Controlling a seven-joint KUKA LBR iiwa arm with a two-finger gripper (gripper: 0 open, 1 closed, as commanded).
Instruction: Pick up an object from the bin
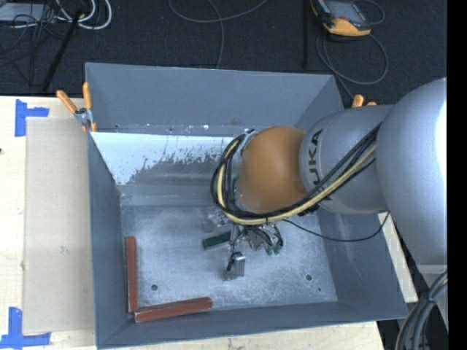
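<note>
The claw [237, 258] hung low over the middle of the bin's floor, under the arm's orange cover [270, 170]. Whether it was open or closed could not be told, since the cover and the looped cables [221, 188] hid much of it. Nothing could be seen gripped in it.

Just left of it lay a small dark piece [216, 241]. It could not be settled whether that was a loose thing or part of the claw itself. If it was a thing, it was the nearest one to pick. It sat to one side rather than under the claw, so a close from there would likely have nudged it away or caught nothing.

The floor [175, 268] around was bare and scuffed. The only sure things were two brown bars, one [130, 272] along the left wall and one [174, 310] along the near wall, meeting at the corner, well apart from the claw.

Those bars looked awkward to pick. They lay flat and tight against the walls, so the claw would probably have struck the bin [204, 100] or slid off a bar's edge. The low claw might also have scraped the floor on any sideways move.
</note>
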